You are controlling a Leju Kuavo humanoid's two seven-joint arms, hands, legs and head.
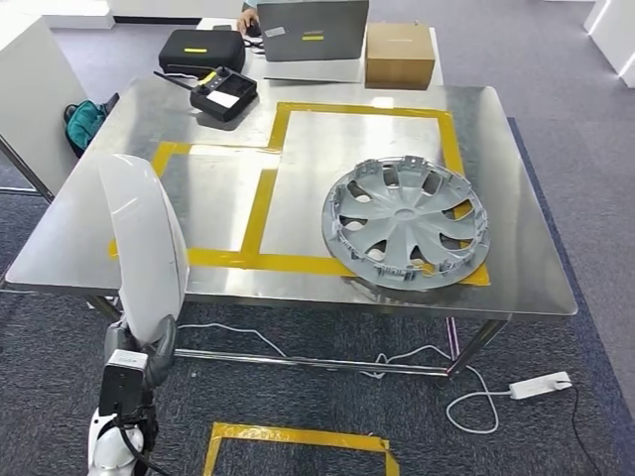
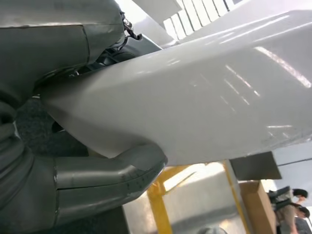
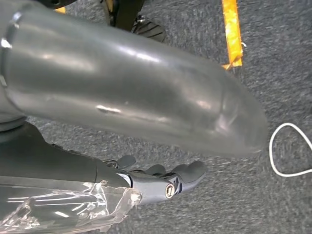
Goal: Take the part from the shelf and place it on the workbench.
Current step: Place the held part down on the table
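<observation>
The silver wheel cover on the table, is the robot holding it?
No. The wheel cover lies flat on the table, with no hand touching it.

This is looking like a robot test lab set up inside an office. A shiny metal bench (image 1: pixel 97 238) is standing on grey carpet (image 1: pixel 569 149), with yellow tape (image 1: pixel 262 203) marking boxes on its top. Behind the bench, a laptop (image 1: pixel 313 30) and a cardboard box (image 1: pixel 399 55) are sitting on another table. Below the bench, a white power strip (image 1: pixel 539 385) is lying on the carpet.
</observation>
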